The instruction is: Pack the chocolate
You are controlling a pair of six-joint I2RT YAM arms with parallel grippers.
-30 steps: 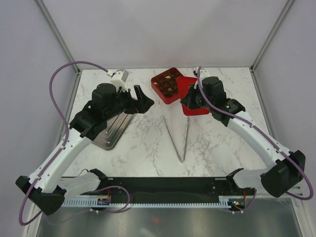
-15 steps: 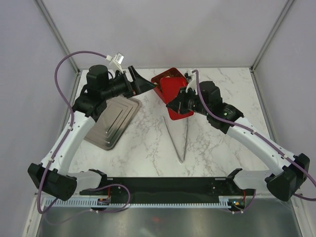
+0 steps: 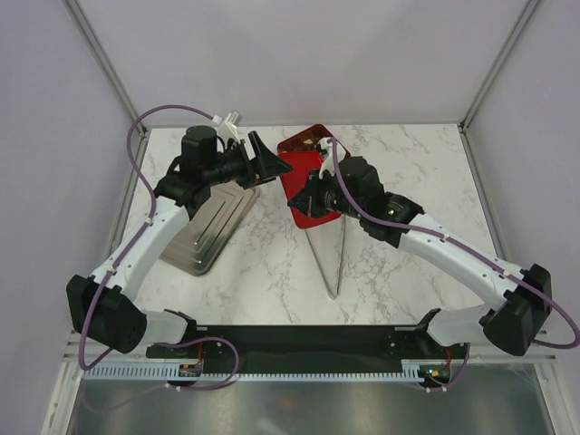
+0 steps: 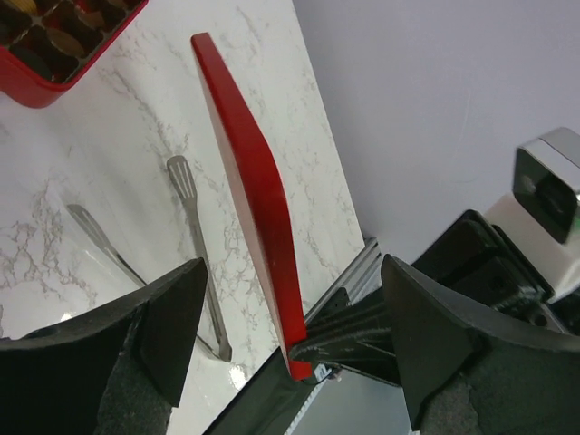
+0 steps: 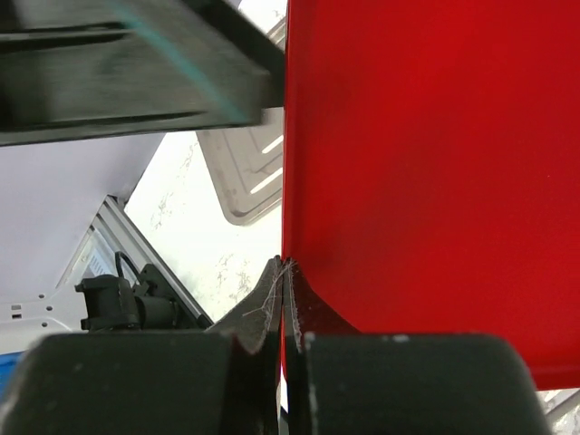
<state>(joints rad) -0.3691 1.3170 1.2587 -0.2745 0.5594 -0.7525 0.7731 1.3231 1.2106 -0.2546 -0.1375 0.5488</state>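
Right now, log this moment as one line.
right gripper: shut on red lid edge, lid off box | left gripper: open, beside lid | chocolate: in box | tongs: on table

red box [image 4: 32, 91] cut off top-left | chocolate [image 4: 56, 38] mostly out of frame

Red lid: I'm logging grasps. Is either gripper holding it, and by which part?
The right gripper is shut on the red lid, pinching it by its thin edge. The left gripper is open and holds nothing.
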